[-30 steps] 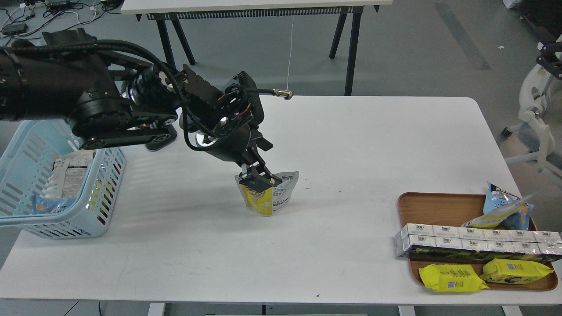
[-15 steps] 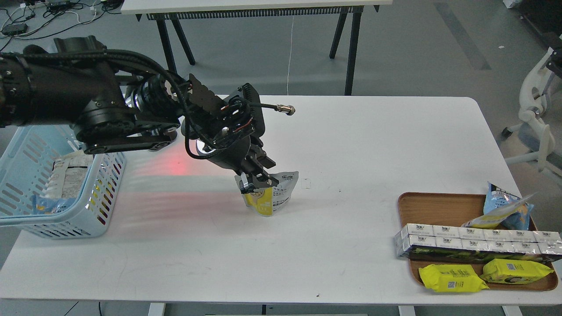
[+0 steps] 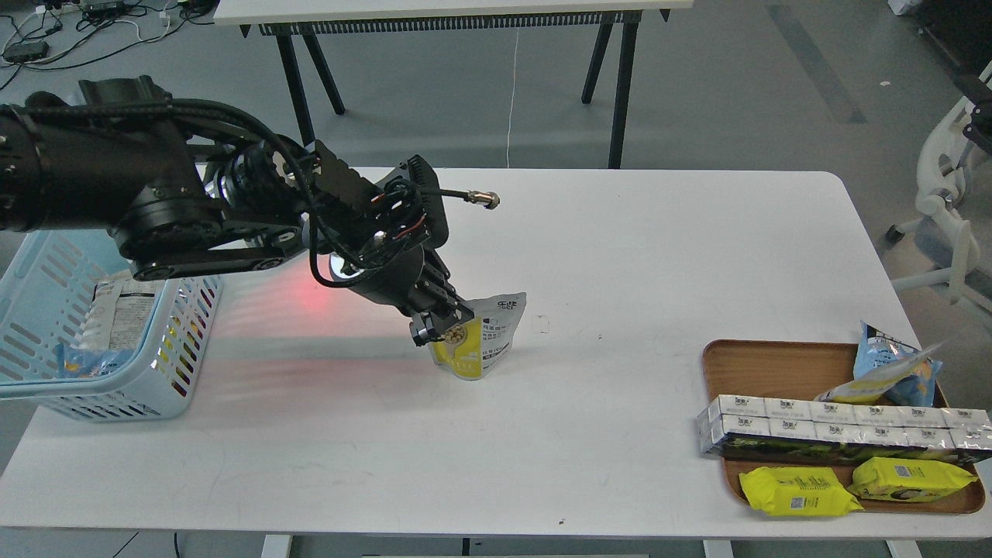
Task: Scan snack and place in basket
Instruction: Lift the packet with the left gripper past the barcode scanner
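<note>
The snack (image 3: 482, 341) is a small pouch, yellow at the bottom and grey-white on top. It stands on the white table (image 3: 620, 256). The left gripper (image 3: 438, 325) pinches its top left corner.

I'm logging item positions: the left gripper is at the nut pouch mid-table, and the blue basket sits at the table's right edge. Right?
Not quite. The head view shows the basket at the table's left edge; the brown tray is on the right. The left gripper is indeed at the nut pouch mid-table.
</note>
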Robot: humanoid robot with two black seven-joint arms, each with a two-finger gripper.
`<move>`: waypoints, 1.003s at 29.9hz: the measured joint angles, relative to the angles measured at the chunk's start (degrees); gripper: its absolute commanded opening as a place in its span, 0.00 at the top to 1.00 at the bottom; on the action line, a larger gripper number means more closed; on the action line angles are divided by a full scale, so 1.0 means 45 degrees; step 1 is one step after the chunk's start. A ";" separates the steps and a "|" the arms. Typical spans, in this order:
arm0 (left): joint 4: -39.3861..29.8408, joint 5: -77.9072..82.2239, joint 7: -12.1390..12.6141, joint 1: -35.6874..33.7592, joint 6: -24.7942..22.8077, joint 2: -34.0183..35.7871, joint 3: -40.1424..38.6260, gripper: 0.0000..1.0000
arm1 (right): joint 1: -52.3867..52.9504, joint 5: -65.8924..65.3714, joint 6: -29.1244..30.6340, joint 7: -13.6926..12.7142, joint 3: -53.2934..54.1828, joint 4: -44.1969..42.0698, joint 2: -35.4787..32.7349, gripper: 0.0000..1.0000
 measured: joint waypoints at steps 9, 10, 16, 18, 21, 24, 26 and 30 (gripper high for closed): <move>-0.0627 -0.0001 -0.0004 -0.0176 0.0008 0.0682 -0.0002 1.00 | -0.0271 0.0000 -0.0001 0.0000 0.0009 0.0042 -0.0033 0.00; -0.0660 0.0000 -0.0004 -0.0257 -0.0009 0.0782 -0.0002 1.00 | -0.0289 0.0000 -0.0001 0.0000 0.0018 0.0042 -0.0035 0.00; -0.0711 0.0036 -0.0002 -0.1381 -0.0076 0.1630 0.0010 1.00 | -0.0319 0.0000 -0.0001 0.0000 0.0098 0.0035 -0.0039 0.00; -0.0717 0.0042 -0.0003 -0.1796 -0.0119 0.2023 0.0038 1.00 | -0.0319 0.0000 -0.0001 0.0000 0.0167 0.0024 -0.0018 0.00; -0.0719 0.0078 -0.0003 -0.2282 -0.0142 0.2491 0.0071 1.00 | -0.0320 0.0000 -0.0001 0.0000 0.0223 0.0022 0.0040 0.00; -0.0720 0.0237 -0.0003 -0.2531 -0.0157 0.2964 0.0121 1.00 | -0.0320 0.0000 -0.0001 0.0000 0.0240 0.0021 0.0058 0.00; -0.0731 0.0494 -0.0003 -0.2624 -0.0277 0.3251 0.0134 1.00 | -0.0320 0.0000 -0.0001 0.0000 0.0241 0.0019 0.0073 0.00; -0.0748 0.0803 -0.0003 -0.2842 -0.0717 0.3763 0.0141 1.00 | -0.0320 0.0000 -0.0001 0.0000 0.0265 0.0007 0.0078 0.00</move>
